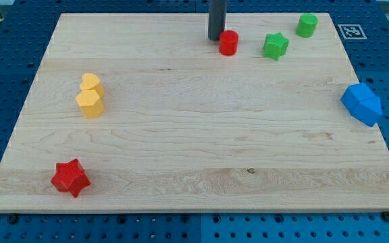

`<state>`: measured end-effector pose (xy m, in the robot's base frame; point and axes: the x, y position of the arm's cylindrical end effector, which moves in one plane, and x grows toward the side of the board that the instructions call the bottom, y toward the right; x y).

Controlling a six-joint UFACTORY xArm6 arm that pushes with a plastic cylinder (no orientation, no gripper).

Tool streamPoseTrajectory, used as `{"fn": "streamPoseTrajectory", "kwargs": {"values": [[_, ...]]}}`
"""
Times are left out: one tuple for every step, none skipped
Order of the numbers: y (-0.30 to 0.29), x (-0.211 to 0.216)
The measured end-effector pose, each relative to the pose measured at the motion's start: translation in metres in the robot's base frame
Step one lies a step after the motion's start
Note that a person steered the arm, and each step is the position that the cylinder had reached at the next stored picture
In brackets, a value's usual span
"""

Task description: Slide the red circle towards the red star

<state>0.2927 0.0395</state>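
Note:
The red circle (229,42) stands near the view's top, a little right of centre. My tip (216,38) rests on the board just left of the red circle, close to touching it. The red star (70,177) lies far off at the view's bottom left. The rod rises straight up out of the frame.
A yellow heart (91,83) and a yellow hexagon (89,103) sit together at the left. A green star (275,46) and a green circle (307,25) are at the top right. Blue blocks (362,103) sit at the right edge of the wooden board (194,135).

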Motion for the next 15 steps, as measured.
{"fn": "streamPoseTrajectory", "kwargs": {"values": [[0.0, 0.012], [0.011, -0.017], [0.057, -0.021], [0.083, 0.011], [0.08, 0.063], [0.064, 0.097], [0.084, 0.078], [0.088, 0.048], [0.084, 0.024], [0.053, 0.028], [0.02, 0.064], [0.009, 0.066], [0.017, 0.023], [0.018, -0.009], [0.026, -0.034]]}}
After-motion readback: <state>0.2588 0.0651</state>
